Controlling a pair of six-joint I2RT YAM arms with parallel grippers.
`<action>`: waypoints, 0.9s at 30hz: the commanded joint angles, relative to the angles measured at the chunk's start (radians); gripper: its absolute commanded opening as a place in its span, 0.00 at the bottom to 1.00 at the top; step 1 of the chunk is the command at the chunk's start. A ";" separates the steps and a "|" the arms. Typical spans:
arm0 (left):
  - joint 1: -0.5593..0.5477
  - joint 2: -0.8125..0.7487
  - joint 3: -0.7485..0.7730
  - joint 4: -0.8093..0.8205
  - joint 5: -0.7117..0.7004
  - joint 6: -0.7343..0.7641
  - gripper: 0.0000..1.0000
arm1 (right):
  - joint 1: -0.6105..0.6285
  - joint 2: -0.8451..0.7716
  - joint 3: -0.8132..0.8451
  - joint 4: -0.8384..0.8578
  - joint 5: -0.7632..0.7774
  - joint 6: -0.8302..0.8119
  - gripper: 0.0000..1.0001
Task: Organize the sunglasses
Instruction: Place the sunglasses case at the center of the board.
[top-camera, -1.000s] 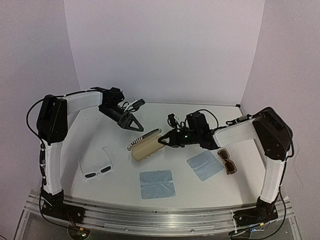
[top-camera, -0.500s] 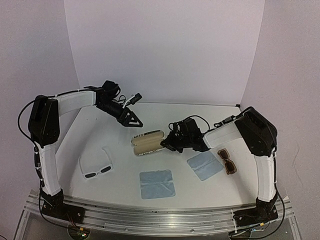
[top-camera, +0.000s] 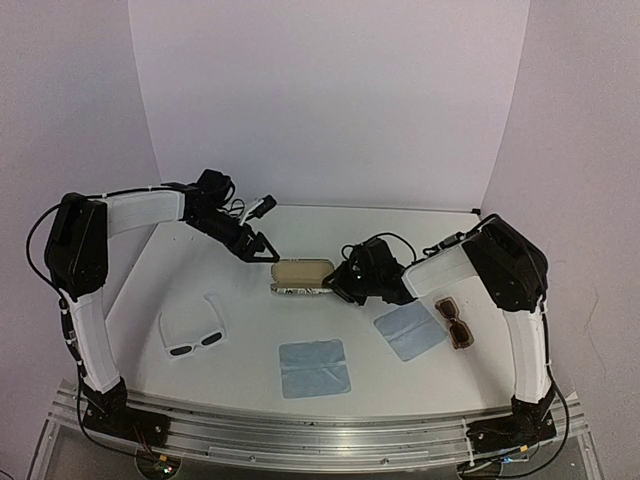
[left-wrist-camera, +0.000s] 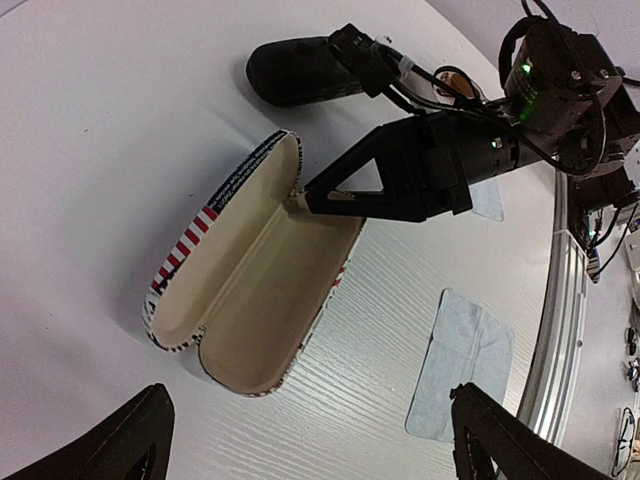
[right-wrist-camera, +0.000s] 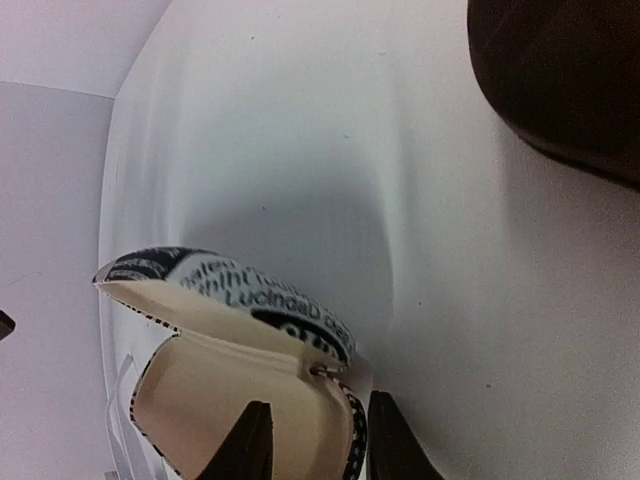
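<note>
The oblong stripe-patterned case (left-wrist-camera: 250, 290) lies open. The right gripper (right-wrist-camera: 315, 440) is set narrowly parted astride one end of it. Whether it is gripped cannot be told, and the gripper is best drawn straight back so the case is not dragged. The left gripper (left-wrist-camera: 310, 440) is spread wide, empty. The chunky white-framed sunglasses (top-camera: 195, 335) and the brown-framed, amber-lensed sunglasses (top-camera: 456, 322) lie outside it — well apart.

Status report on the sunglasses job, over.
Left tool open above the open striped case. Right tool open, astride its end rim. White sunglasses and brown sunglasses lie outside it, untouched. Both tools crowd the case.
</note>
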 joint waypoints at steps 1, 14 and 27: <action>0.003 -0.040 0.000 0.019 0.020 0.002 0.95 | 0.013 -0.045 -0.023 -0.062 0.073 -0.018 0.32; 0.003 -0.038 -0.012 0.009 0.072 0.006 0.95 | 0.032 -0.126 0.032 -0.186 0.134 -0.197 0.50; -0.055 -0.148 -0.138 -0.047 0.022 0.179 0.84 | 0.035 -0.399 -0.062 -0.312 -0.034 -0.623 0.67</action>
